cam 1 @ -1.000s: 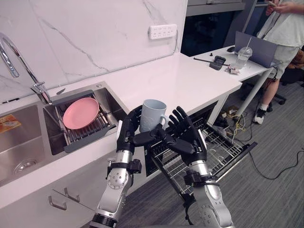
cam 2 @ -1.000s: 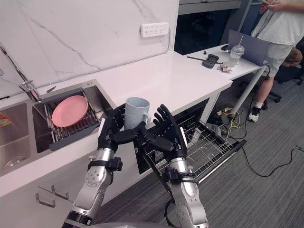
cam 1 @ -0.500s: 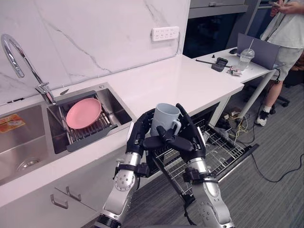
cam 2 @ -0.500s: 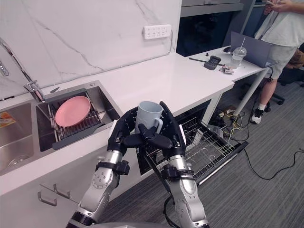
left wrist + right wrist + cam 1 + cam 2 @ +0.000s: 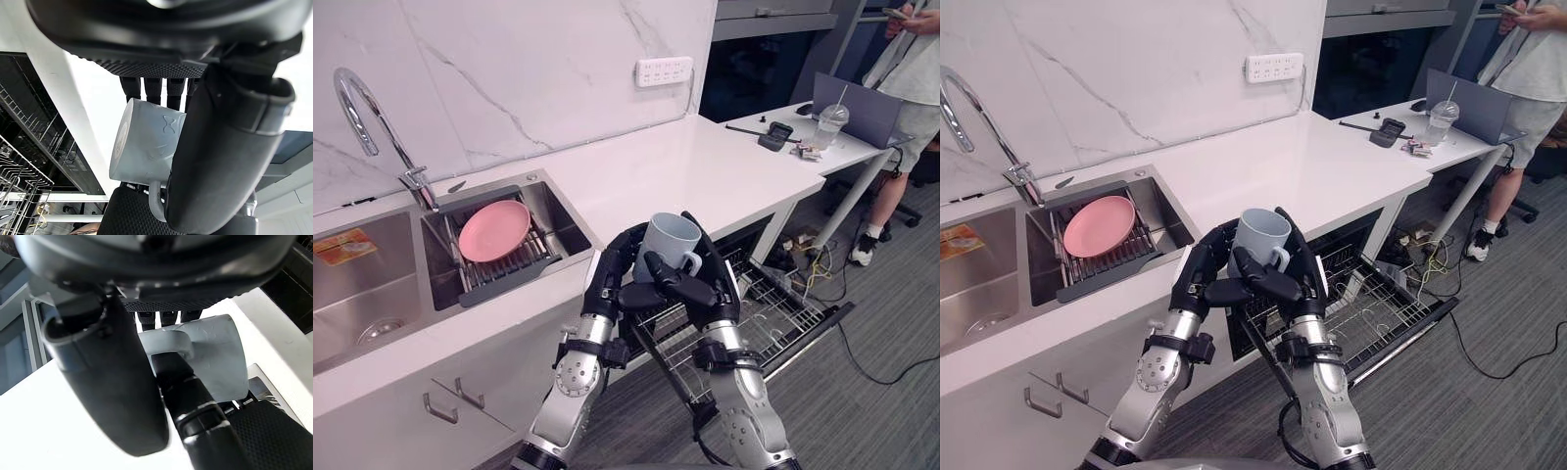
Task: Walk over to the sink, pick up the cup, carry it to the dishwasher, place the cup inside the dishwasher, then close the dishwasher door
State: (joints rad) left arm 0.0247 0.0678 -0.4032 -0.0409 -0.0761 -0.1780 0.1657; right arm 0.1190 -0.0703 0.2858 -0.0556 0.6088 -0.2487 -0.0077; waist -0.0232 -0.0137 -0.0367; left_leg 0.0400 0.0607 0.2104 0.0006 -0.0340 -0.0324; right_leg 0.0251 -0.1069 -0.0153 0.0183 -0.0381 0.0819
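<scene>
Carrying step: left hand [image 5: 615, 277], grey mug [image 5: 668, 243] and right hand [image 5: 713, 290] clasped together.
Both hands curl their fingers round the grey mug, held upright between them. The pulled-out dishwasher rack [image 5: 773, 311] lies below and right of the right hand; the next move likely calls for the right hand to take the mug as the left lets go.

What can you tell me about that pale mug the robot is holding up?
The pale grey-blue, ceramic-looking mug is matte and plain, with one loop handle and a small embossed mark on its wall. It sits about upright, mouth up; what shows inside looks empty. The left robot hand and right robot hand curl round it from both sides, handle towards the right one, holding it in the air near the open dishwasher's wire rack.
</scene>
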